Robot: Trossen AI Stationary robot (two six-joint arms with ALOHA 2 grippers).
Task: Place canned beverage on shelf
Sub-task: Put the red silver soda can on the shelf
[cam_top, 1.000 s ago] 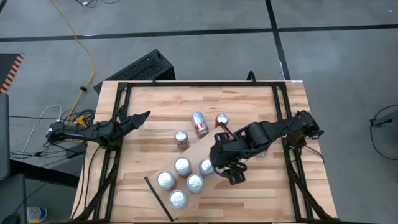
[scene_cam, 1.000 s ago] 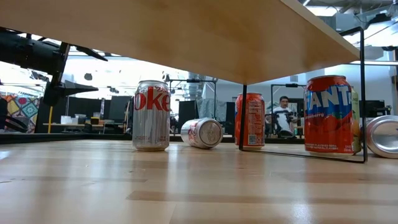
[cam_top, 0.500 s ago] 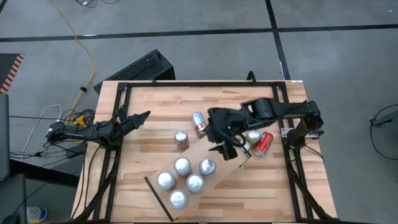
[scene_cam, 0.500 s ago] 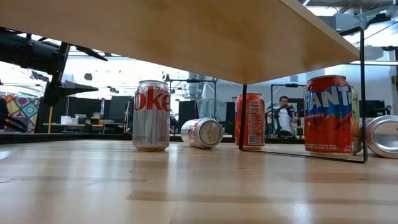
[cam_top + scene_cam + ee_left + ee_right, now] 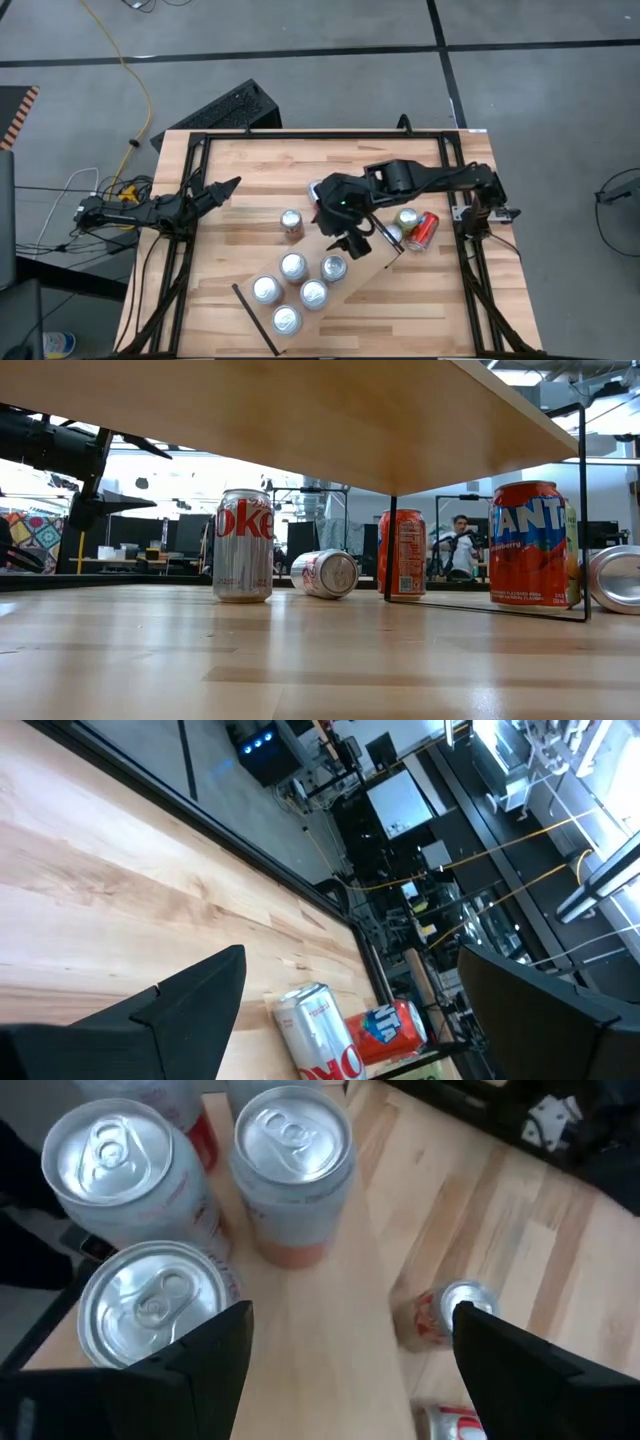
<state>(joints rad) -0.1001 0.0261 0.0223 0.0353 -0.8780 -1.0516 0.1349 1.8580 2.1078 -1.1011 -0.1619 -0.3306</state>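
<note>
The right tool hangs spread wide and empty above the shelf, apparently heading for a loose can. Five cans already stand on the shelf, while a "Fanta" can and a Coke can wait on the desk. The left tool idles released at the desk's left edge.

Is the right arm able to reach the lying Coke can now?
Probably yes. The right end effector is open and empty, and the lying Coke can sits just beside it, partly hidden under the arm.
</note>
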